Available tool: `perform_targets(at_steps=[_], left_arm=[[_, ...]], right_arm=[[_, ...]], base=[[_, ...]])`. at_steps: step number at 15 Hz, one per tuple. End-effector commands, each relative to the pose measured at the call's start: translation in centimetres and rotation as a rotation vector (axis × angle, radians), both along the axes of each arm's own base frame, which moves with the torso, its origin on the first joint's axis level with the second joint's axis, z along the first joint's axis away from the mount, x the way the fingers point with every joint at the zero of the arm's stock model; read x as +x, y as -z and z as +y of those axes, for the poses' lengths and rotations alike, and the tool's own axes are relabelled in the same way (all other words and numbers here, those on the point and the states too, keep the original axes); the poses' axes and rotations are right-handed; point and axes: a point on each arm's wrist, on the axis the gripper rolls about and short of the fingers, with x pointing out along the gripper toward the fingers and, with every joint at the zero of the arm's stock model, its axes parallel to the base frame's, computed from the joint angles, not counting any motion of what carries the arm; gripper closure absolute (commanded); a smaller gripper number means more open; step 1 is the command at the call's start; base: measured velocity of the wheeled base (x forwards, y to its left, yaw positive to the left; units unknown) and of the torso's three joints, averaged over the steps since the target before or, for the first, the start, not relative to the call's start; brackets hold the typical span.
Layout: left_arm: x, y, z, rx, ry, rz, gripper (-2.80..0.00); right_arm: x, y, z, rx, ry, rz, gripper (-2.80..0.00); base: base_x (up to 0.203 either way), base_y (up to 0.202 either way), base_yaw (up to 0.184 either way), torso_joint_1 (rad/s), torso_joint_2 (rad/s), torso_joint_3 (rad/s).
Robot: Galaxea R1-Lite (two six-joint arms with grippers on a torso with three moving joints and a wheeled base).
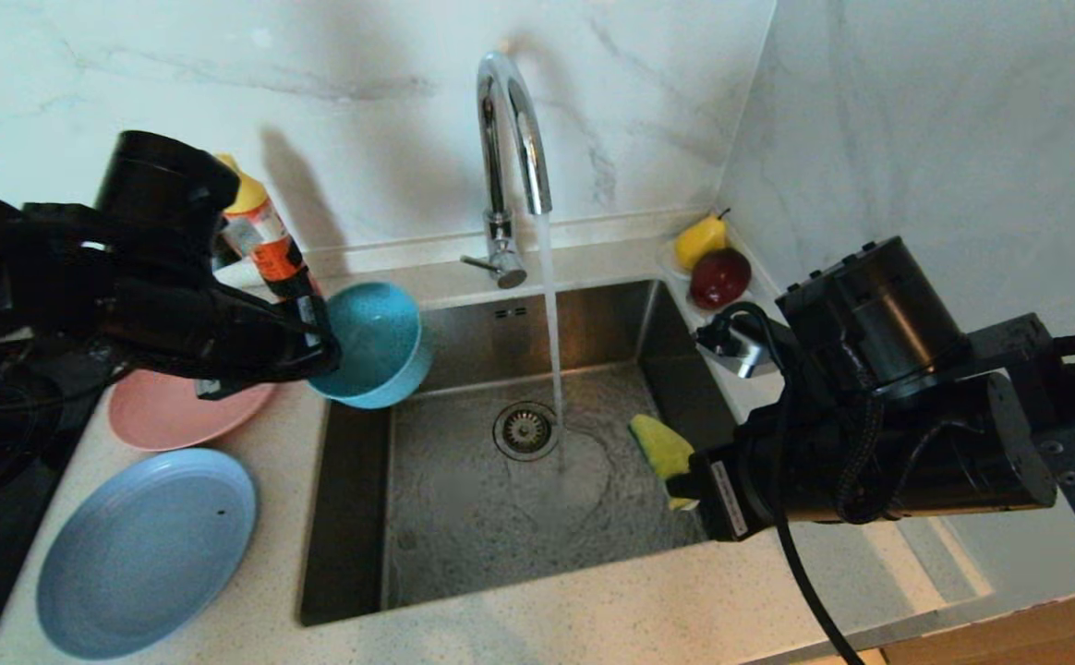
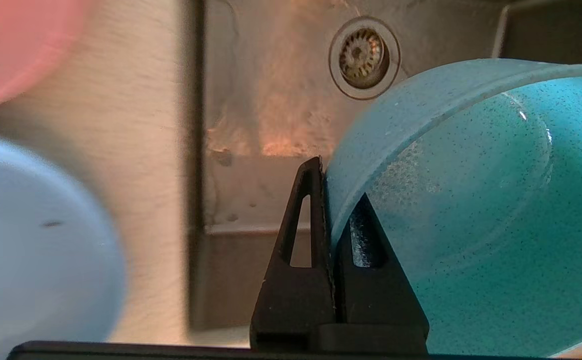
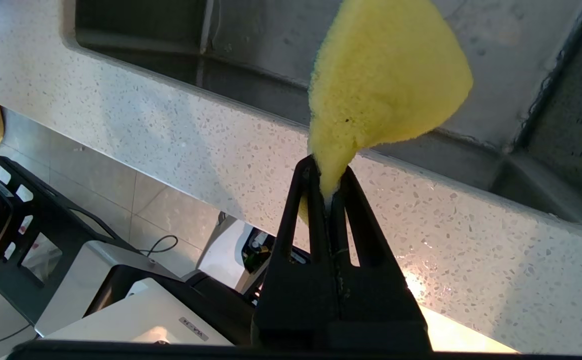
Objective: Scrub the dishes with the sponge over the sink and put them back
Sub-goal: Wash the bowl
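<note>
My left gripper (image 1: 323, 356) is shut on the rim of the teal bowl (image 1: 377, 344), holding it tipped on its side over the sink's (image 1: 464, 517) left edge. In the left wrist view one finger sits inside the bowl (image 2: 471, 200) and one outside, gripper (image 2: 333, 190). My right gripper (image 1: 685, 485) is shut on the yellow sponge (image 1: 662, 446), held above the sink's right side; the sponge (image 3: 386, 80) bulges out past the gripper (image 3: 327, 172). The pink plate (image 1: 177, 411) and the pale-blue plate (image 1: 145, 550) lie flat on the counter left of the sink.
The chrome tap (image 1: 510, 139) runs a stream of water onto the basin floor beside the drain strainer (image 1: 525, 429). An orange-and-white bottle (image 1: 265, 235) stands behind my left arm. A pear (image 1: 699, 240) and a dark red fruit (image 1: 719, 277) sit at the back right corner.
</note>
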Motion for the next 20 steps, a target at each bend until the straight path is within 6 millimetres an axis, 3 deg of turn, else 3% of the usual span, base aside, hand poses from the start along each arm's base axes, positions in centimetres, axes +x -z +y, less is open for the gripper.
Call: perform_targets(at_steps=[1, 7, 20], left_arm=[[1.3, 2.4, -3.5, 0.033, 0.049, 0.042, 0.0], [3.4, 5.1, -9.3, 0.035, 0.075, 0.041, 0.0], [8.0, 8.4, -12.7, 0.01, 0.037, 0.055, 0.0]], right_arm=[[-0.1, -0.1, -0.1, 0.003, 0.001, -0.001, 0.0], [-0.2, -0.3, -0.1, 0.005, 0.001, -0.003, 0.0], [-0.1, -0.4, -0.2, 0.008, 0.001, -0.009, 0.0]], base=[[0.0, 0.0, 0.0, 0.0, 0.0, 0.0], [0.0, 0.0, 0.0, 0.0, 0.0, 0.0], [0.0, 0.0, 0.0, 0.0, 0.0, 0.0]])
